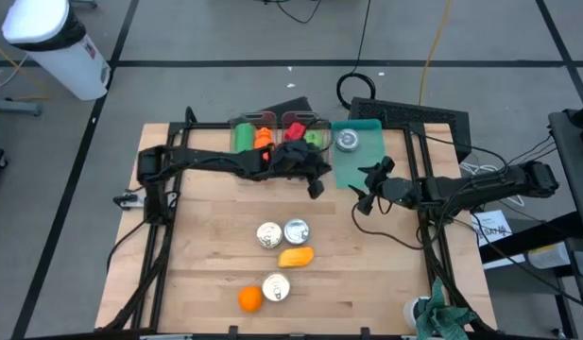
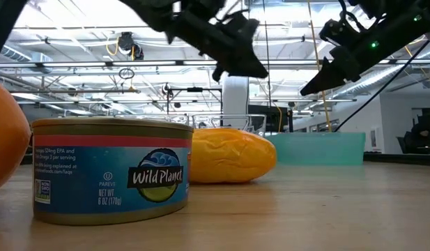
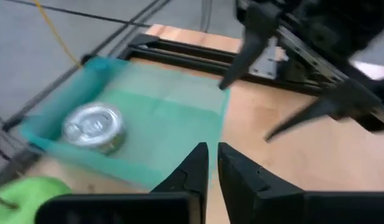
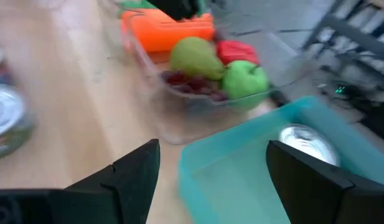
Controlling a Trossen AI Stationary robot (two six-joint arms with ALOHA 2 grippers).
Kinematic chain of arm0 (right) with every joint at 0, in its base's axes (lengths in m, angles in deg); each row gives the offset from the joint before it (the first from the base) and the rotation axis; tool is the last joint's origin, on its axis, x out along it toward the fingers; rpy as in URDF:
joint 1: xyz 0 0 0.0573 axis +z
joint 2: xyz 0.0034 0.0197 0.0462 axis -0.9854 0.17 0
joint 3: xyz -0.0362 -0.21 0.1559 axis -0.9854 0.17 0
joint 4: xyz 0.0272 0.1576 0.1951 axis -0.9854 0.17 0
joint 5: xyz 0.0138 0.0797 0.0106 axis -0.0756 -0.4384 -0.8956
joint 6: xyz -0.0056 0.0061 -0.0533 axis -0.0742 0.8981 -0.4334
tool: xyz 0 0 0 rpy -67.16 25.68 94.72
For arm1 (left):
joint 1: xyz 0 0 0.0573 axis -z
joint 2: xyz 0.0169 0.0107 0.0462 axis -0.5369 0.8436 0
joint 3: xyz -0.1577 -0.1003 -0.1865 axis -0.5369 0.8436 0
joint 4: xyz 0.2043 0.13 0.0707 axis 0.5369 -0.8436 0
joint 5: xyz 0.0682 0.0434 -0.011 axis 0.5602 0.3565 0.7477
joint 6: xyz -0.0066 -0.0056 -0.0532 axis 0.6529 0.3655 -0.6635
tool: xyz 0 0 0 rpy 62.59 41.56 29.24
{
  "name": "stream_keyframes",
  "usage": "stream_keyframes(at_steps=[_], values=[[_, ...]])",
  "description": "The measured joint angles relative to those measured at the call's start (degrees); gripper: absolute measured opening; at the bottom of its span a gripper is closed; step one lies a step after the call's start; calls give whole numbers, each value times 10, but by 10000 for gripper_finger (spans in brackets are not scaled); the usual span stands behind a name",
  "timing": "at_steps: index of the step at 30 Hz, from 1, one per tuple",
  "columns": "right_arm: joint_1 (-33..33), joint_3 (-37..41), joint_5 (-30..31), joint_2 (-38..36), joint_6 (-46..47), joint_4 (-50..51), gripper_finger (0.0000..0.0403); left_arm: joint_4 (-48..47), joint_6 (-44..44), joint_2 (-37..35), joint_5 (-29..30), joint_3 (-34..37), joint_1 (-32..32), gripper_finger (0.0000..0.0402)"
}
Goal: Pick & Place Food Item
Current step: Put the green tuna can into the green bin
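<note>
Food item: which one the task means is not given; loose candidates are a yellow-orange piece (image 1: 296,256) and an orange (image 1: 249,298), both on the worktop (image 1: 385,274) among three cans, well short of the teal tray (image 1: 371,165).
Tray: teal, at the far edge of the worktop, holding one can (image 1: 347,141); a clear bin (image 1: 248,126) of produce sits just beside it.
Left gripper (image 1: 315,184): raised off the worktop, beside the tray's near corner; jaws pressed nearly together, nothing between them in the left wrist view.
Right gripper (image 1: 367,194): at the tray's near edge, jaws spread wide, nothing in them; tray and bin ahead of it in its wrist view.
Key relation: yellow-orange piece lies from both jaws on the side away from the tray, long axis roughly parallel to the tray's near edge.
Nearer arm: left looks slightly nearer; the margin is small, a judgement only.
Next move (judgement): left jaws must reopen before any pick.
Hidden: low view shows only one can (image 2: 110,169), the yellow-orange piece behind it, and a sliver of orange at the frame edge.
Unclear: what the yellow-orange piece is; the bin's contents under the left arm.
</note>
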Motion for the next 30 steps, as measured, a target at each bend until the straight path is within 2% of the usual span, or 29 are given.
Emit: stream_keyframes(at_steps=[4, 7, 9, 12, 16, 19, 21, 27, 30], values=[[8, 0, -32, 0, -1, -2, 276, 104, -37, -62, -5, 126, 13, 22], [15, 0, -52, 0, -18, -9, 276, 177, -57, -122, 24, 237, 31, 11], [20, 0, -87, 1, -27, -23, 276, 217, -63, -164, 32, 303, 49, 6], [27, 0, -149, 13, -31, -73, 276, 253, -83, -217, 35, 376, 87, 6], [40, -1, -206, 55, -43, -153, 277, 258, -107, -253, 117, 424, 148, 25], [51, -1, -229, 105, -60, -204, 277, 254, -113, -255, 192, 435, 191, 52], [58, -1, -240, 141, -70, -234, 277, 229, -110, -255, 215, 436, 212, 80], [66, -1, -275, 230, -78, -320, 277, 116, -199, -254, 235, 436, 247, 198], [65, -1, -274, 261, -78, -327, 277, 40, -243, -254, 213, 436, 259, 255]])
